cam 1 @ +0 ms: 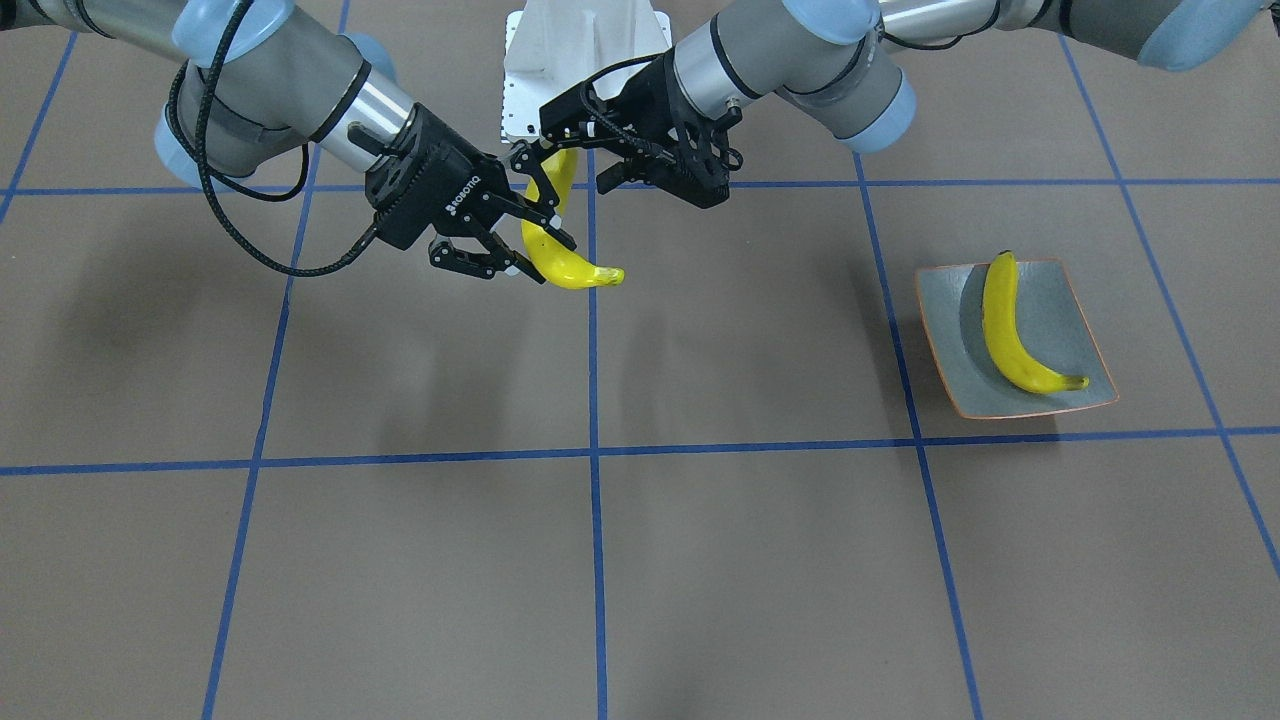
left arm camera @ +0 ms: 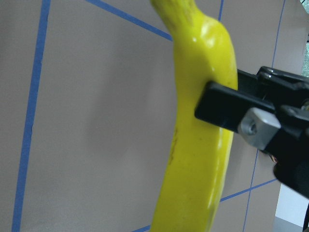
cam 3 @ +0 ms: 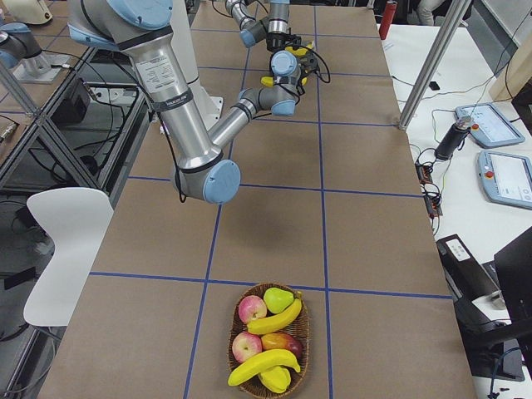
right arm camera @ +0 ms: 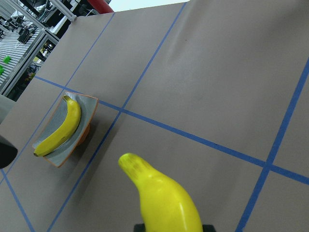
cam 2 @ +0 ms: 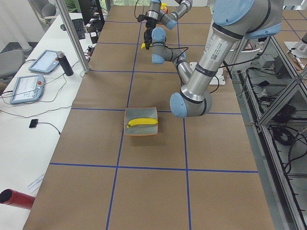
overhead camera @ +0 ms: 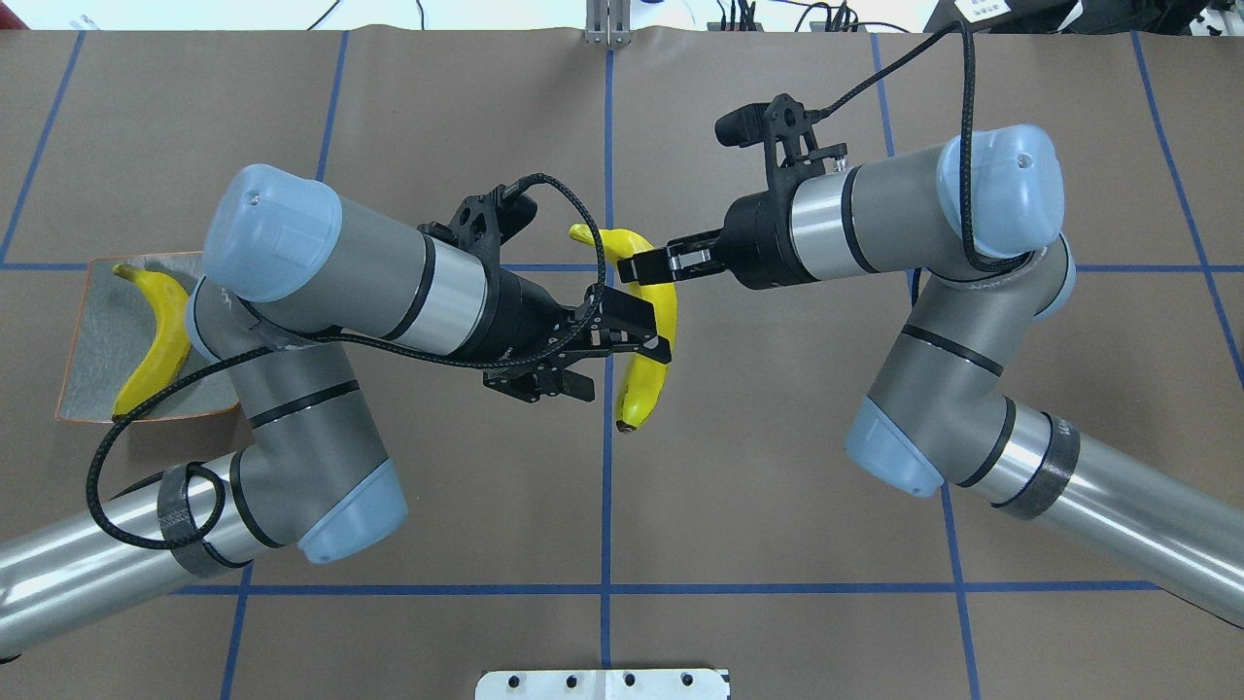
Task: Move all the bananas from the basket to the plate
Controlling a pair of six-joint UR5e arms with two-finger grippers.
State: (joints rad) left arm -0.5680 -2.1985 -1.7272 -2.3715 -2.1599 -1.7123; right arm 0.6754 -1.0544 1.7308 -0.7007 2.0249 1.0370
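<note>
A yellow banana [cam 1: 560, 265] hangs in the air over the table's middle. My right gripper [cam 1: 555, 262] is shut on it, its finger [left arm camera: 227, 108] pressed across the fruit. My left gripper [cam 1: 565, 165] is open, with its fingers to either side of the end of the banana [overhead camera: 646, 379] nearer the robot. Another banana [cam 1: 1010, 335] lies on the grey-green, orange-rimmed plate [cam 1: 950, 320] on my left side. At the far right end of the table the basket [cam 3: 233, 349] holds two bananas [cam 3: 270, 320] among apples and a pear.
A brown table cover with blue tape lines spans the table. The white robot mount [cam 1: 585, 60] sits just behind the grippers. Beside the table stand a side bench with tablets [cam 2: 26, 88], metal posts and a white chair [cam 3: 66, 241].
</note>
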